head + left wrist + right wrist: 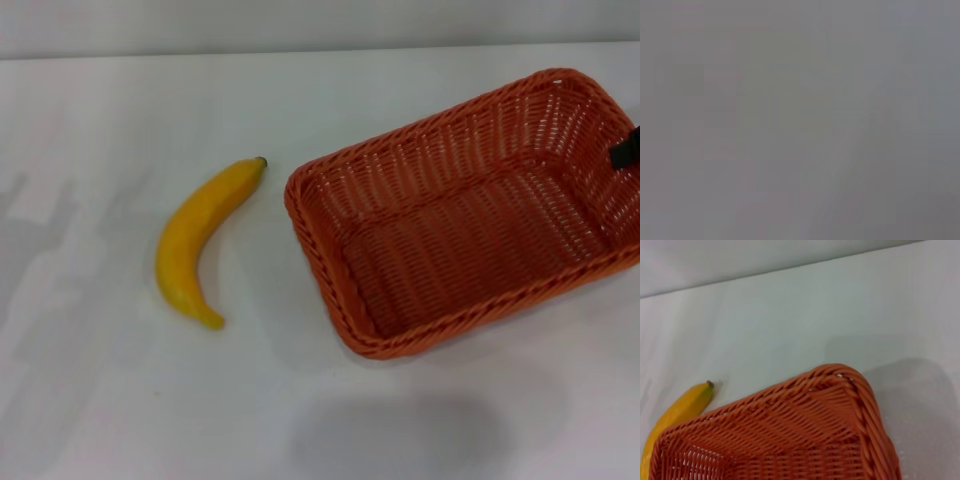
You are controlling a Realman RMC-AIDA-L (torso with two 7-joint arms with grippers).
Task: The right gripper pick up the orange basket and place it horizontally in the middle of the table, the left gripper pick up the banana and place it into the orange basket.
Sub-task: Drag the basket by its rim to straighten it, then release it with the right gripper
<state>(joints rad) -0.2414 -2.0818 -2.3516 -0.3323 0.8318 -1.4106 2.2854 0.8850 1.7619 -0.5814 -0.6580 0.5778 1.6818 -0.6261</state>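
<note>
the orange basket (470, 215) sits tilted at frame right, right gripper (627, 148) glimpsed at its rim, grip state unclear, so it could be dragged askew.

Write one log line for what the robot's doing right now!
right claw: at orange basket's right rim, grip unclear | basket: tilted, empty | banana: on table, left of basket, untouched | left claw: out of sight

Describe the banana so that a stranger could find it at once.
On the white table, look left of the orange basket, whose inside is empty. The banana lies there, apart from the basket, its dark stem tip towards the basket's corner. It is the only yellow, curved, smooth thing.
</note>
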